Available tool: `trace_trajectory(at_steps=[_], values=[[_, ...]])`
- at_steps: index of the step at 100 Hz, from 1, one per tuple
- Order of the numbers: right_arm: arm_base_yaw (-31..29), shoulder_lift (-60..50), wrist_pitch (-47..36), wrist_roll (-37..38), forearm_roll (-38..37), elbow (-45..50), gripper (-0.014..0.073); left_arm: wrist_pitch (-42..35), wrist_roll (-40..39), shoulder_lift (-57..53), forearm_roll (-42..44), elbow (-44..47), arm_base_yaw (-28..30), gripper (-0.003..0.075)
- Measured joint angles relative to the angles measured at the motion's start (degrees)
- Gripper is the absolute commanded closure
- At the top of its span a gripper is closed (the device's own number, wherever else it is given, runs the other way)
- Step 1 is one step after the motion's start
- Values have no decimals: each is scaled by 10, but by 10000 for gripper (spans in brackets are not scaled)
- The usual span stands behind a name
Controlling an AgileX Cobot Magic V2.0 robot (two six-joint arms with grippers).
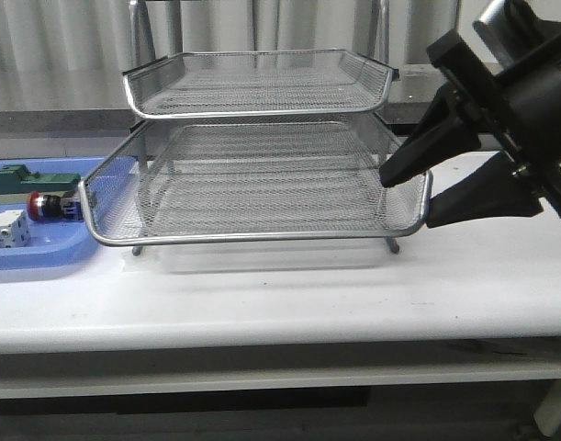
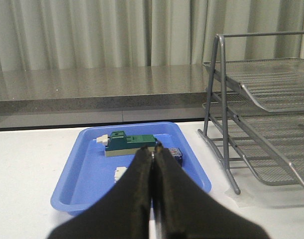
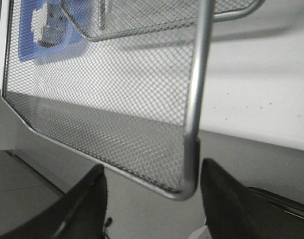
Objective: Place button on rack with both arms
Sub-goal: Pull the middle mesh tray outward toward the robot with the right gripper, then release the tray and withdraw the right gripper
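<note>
Backdrop: pale pleated curtain (image 2: 92,32) across the whole rear.
Ledge: grey speckled counter (image 2: 92,84) beneath the curtain.
Furniture: white table (image 1: 289,294), front edge shadowed underneath.
Light: soft, even.

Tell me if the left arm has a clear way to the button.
Probably yes. The button lies uncovered in the blue tray, just ahead of the shut left gripper, with nothing between; the rack stands off to one side.

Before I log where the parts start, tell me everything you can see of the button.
The button lies on its side in the blue tray, left of the rack. It shows a red cap, a silver collar and a dark body. A green block sits just behind it, a white block just in front. Neither gripper touches it.
</note>
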Motion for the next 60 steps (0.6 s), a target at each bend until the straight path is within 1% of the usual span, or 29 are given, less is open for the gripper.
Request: trace_trajectory(at_steps=[11, 30, 45, 60], values=[[0, -24, 3, 36, -58, 0, 156, 0, 0, 0, 0, 0, 0, 741], [0, -81, 9, 133, -208, 0, 156, 0, 0, 0, 0, 0, 0, 741], [0, -154, 7, 212, -312, 1, 156, 0, 0, 0, 0, 0, 0, 741], [0, -232, 3, 266, -400, 1, 157, 0, 0, 0, 0, 0, 0, 741]])
